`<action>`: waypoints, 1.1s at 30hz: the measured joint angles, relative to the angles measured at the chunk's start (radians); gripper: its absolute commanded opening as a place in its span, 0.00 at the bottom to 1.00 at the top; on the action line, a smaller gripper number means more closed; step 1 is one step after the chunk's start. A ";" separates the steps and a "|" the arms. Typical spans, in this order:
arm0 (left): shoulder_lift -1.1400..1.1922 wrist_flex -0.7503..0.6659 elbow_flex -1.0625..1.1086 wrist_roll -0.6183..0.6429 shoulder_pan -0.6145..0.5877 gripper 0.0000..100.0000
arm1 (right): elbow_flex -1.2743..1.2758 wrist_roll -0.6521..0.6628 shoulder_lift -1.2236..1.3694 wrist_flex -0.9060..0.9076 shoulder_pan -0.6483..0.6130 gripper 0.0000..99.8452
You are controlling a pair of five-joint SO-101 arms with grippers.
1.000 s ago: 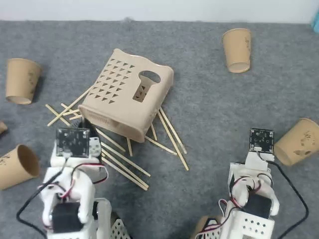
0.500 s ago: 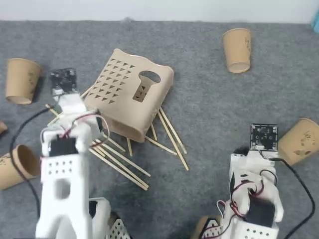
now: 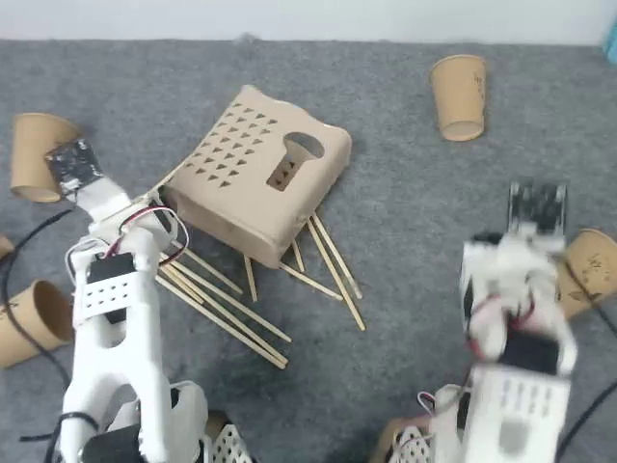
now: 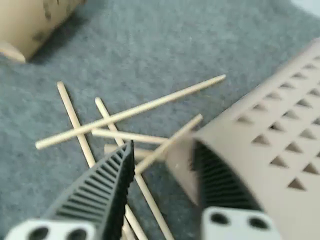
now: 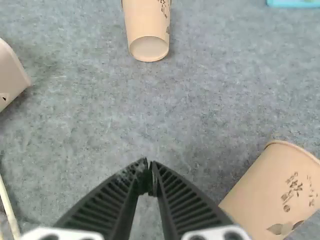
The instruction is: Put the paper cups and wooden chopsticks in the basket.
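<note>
Reaching fwd, our left gripper [image 4: 164, 152], jaws wide w/ nothing held, straddles the basket [image 3: 260, 174] edge; we've shoved it right. Chopsticks [image 3: 227, 313], paper cups [image 3: 458, 96] lie outside; right gripper [image 5: 149, 169] closed, empty.

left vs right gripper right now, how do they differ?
Left gripper is open; right gripper is shut. Left sits at the basket corner above scattered chopsticks; right hangs over bare carpet between the far paper cup and the near paper cup. Both are black and ribbed.
</note>
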 measured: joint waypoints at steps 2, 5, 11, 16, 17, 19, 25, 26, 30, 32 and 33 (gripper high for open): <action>-0.002 0.000 0.000 0.023 -0.002 0.23 | -0.123 0.000 0.155 -0.009 0.002 0.03; -0.002 0.000 0.000 0.029 -0.009 0.23 | -0.302 0.000 0.388 -0.017 0.002 0.12; -0.002 0.000 0.000 0.029 -0.009 0.23 | -0.615 0.037 0.833 -0.026 0.005 0.20; -0.002 -0.006 0.000 0.029 -0.028 0.23 | -0.766 0.218 1.112 -0.130 -0.028 0.20; 0.002 -0.017 0.000 0.029 -0.032 0.23 | -0.786 0.247 1.160 -0.158 -0.035 0.20; 0.002 -0.046 0.015 0.031 -0.031 0.23 | -0.821 0.295 1.244 -0.218 -0.051 0.20; 0.003 -0.101 0.034 0.031 -0.032 0.23 | -0.939 0.414 1.493 -0.431 -0.071 0.20; 0.003 -0.103 0.034 0.031 -0.031 0.23 | -0.964 0.439 1.536 -0.462 -0.071 0.20; 0.003 -0.104 0.034 0.031 -0.032 0.23 | -1.092 0.509 1.711 -0.519 -0.066 0.20; 0.003 -0.104 0.034 0.031 -0.032 0.23 | -1.177 0.523 1.795 -0.526 -0.063 0.20; 0.003 -0.104 0.034 0.031 -0.031 0.23 | -1.221 0.526 1.835 -0.528 -0.061 0.20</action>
